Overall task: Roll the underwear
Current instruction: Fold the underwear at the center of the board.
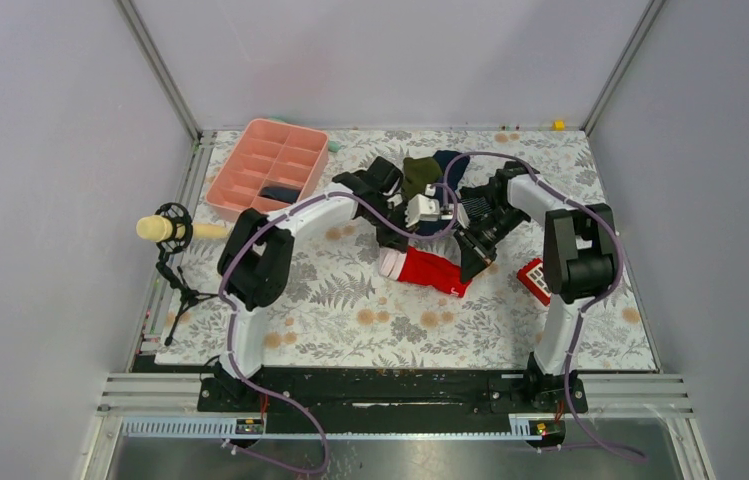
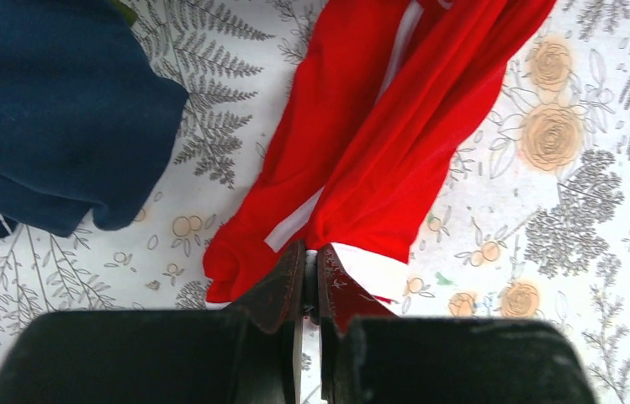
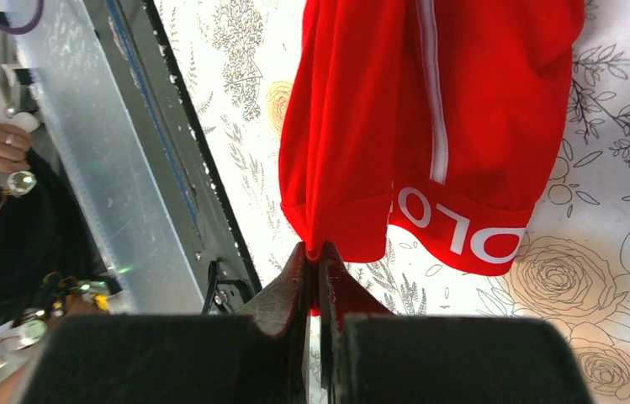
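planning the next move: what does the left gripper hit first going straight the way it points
The underwear: the left gripper is shut on its near edge, and the red cloth lies straight ahead. The navy garment sits off to the side.

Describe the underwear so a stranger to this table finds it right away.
On the floral table, look mid-table where the left gripper and right gripper reach. The underwear is the bright red, white-trimmed cloth pinched between them; the navy garment behind is dark, the red box alongside is a small block.
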`<state>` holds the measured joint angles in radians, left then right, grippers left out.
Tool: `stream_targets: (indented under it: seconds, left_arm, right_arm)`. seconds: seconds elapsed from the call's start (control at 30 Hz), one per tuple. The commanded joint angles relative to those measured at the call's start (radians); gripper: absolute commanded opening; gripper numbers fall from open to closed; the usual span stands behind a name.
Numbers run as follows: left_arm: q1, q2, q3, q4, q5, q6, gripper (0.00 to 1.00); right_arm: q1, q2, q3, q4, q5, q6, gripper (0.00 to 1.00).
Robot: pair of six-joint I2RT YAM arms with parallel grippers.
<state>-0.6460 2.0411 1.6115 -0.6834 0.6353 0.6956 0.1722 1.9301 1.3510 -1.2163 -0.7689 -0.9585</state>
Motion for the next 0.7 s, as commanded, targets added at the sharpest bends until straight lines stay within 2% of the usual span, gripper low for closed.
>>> stream_targets:
  seconds: [0.0,0.17,0.43,0.67]
  left_arm:
    - [0.011,0.052,0.095,-0.016,-0.034,0.05,0.0]
    - [0.015,0.112,0.188,-0.049,-0.057,0.101,0.0]
    - [0.028,0.178,0.271,-0.078,-0.095,0.125,0.0]
    - [0.038,0.213,0.311,-0.078,-0.112,0.072,0.0]
  right_arm:
    - [-0.027,0.074,0.079,-0.15,-0.041,-0.045,0.0]
    - [-0.047,0.152,0.154,-0.184,-0.031,-0.014,0.0]
    - [-0.058,0.308,0.375,-0.302,-0.038,0.076,0.0]
    - [-0.059,0.399,0.482,-0.345,-0.038,0.227,0.0]
